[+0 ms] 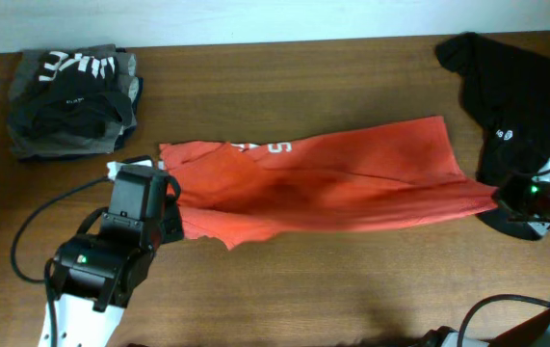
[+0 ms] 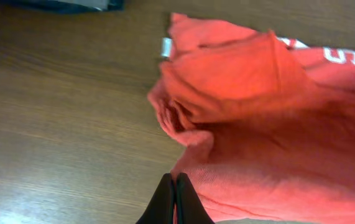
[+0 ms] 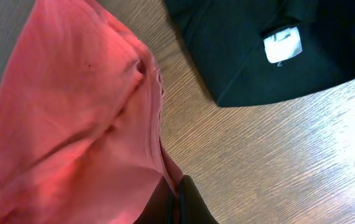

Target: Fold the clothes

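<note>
The clothes, a red-orange T-shirt [image 1: 332, 183] with white lettering, lie stretched left to right across the middle of the table, folded lengthwise. My left gripper [image 1: 172, 204] is at the shirt's left end, and in the left wrist view [image 2: 175, 182] its jaws are pressed together on a thin edge of red cloth [image 2: 258, 124]. A small white tag [image 2: 166, 47] shows by the collar. My right gripper [image 1: 498, 197] is at the shirt's right tip. In the right wrist view [image 3: 176, 188] its jaws pinch a fold of the red cloth [image 3: 71, 124].
A pile of dark grey and black garments [image 1: 72, 96] with white lettering sits at the back left. A black garment [image 1: 510, 87] with a white tag [image 3: 283, 45] lies at the back right, close to the right gripper. The wooden table [image 1: 352, 280] runs bare along the front.
</note>
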Tool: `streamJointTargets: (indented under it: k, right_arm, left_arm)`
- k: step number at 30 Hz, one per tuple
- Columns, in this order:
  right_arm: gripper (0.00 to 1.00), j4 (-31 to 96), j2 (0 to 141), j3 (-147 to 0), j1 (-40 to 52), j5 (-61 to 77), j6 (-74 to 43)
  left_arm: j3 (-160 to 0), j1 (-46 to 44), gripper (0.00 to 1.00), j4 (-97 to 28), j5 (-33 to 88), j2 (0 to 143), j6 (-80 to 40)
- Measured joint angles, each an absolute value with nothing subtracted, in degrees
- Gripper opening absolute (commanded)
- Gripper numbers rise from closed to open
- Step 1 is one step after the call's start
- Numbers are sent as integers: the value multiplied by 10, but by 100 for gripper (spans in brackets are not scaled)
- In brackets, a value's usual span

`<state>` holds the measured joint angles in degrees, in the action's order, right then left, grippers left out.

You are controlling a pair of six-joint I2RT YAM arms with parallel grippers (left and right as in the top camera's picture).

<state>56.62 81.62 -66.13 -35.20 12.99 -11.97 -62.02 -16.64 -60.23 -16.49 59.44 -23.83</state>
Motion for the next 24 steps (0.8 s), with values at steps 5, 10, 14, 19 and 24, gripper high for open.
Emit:
streamJointTargets:
  k: [5, 10, 14, 19, 24]
  right_arm:
    - [4, 555, 816, -661, -346, 137, -115]
    - [4, 537, 816, -661, -341, 139, -114]
    - [4, 516, 820, -661, -340, 143, -114]
    - [4, 487, 842, -661, -322, 145, -113]
    - [4, 461, 876, -661, -286, 140, -114]
  left_arm:
    - [-620, -166, 1, -599, -181, 599, -239]
    - [-620, -166, 1, -576, -208, 637, -242]
    - [-620, -164, 1, -550, -229, 686, -245]
    - [-620, -125, 1, -505, -238, 747, -249]
    - [-620, -66, 1, -456, -241, 787, -251]
